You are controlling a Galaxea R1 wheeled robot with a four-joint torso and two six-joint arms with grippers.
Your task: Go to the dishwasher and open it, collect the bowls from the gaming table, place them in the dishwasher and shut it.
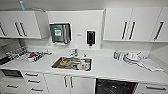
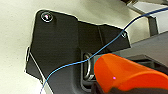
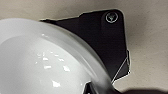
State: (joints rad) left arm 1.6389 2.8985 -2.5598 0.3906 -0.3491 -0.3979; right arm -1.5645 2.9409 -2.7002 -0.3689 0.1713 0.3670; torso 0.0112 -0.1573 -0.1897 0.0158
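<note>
The dishwasher (image 1: 113,87) shows at the lower edge of the head view, under the white counter and right of the sink. Its dark inside with wire racks is exposed. An orange bowl (image 2: 125,75) sits large and close in the left wrist view, over pale floor, with my left gripper (image 2: 117,88) shut on its lower edge. A glossy white bowl (image 3: 42,62) looms in the right wrist view, and my right gripper (image 3: 98,88) is shut on its rim. The gaming table is out of view.
A steel sink (image 1: 56,65) with dishes in it is set in the counter. A dish rack (image 1: 32,56) stands at the left, stacked plates (image 1: 132,57) and a cloth (image 1: 150,64) at the right. White drawers (image 1: 32,81) and cabinet doors (image 1: 67,83) flank the dishwasher.
</note>
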